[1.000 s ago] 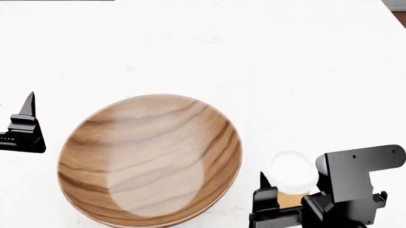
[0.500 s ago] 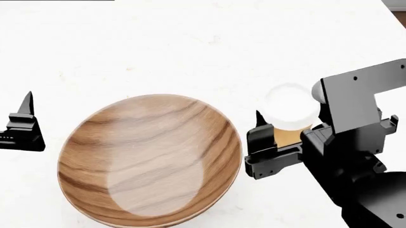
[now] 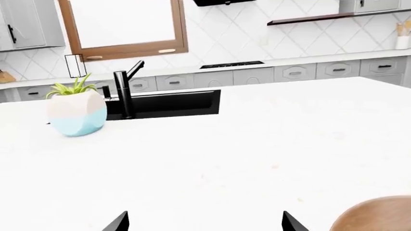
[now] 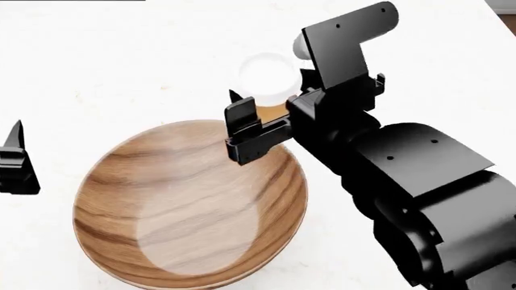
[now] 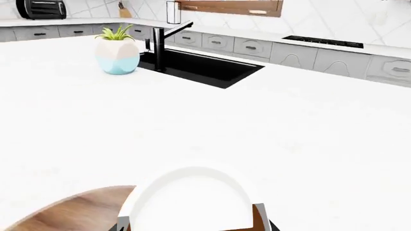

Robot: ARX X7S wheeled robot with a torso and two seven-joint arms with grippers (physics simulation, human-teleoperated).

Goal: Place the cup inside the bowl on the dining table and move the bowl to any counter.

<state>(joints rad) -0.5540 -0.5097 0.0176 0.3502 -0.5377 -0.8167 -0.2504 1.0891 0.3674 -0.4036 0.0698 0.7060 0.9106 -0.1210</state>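
The brown wooden bowl (image 4: pixel 190 202) stands on an off-white top with faint beige flecks (image 4: pixel 121 66), which is the dining table. My right gripper (image 4: pixel 270 104) is shut on the tan cup (image 4: pixel 272 110), whose white lid (image 4: pixel 266 75) faces up. It holds the cup in the air over the bowl's far rim. In the right wrist view the lid (image 5: pixel 189 202) fills the space between the jaws, with the bowl's rim (image 5: pixel 70 214) beside it. My left gripper (image 3: pixel 205 224) is open and empty, left of the bowl; one finger (image 4: pixel 16 160) shows in the head view. The dining table is in view.
A black sink (image 3: pixel 163 103) with a black tap (image 3: pixel 125 91) is set into the far part of the same top. A white and blue plant pot (image 3: pixel 77 113) stands beside it. Grey cabinets line the back wall. The top's edge shows at the far right (image 4: pixel 493 7).
My right gripper has carried the cup up and to the left, from beside the bowl's right side to above its far rim. The left gripper has drifted slightly left.
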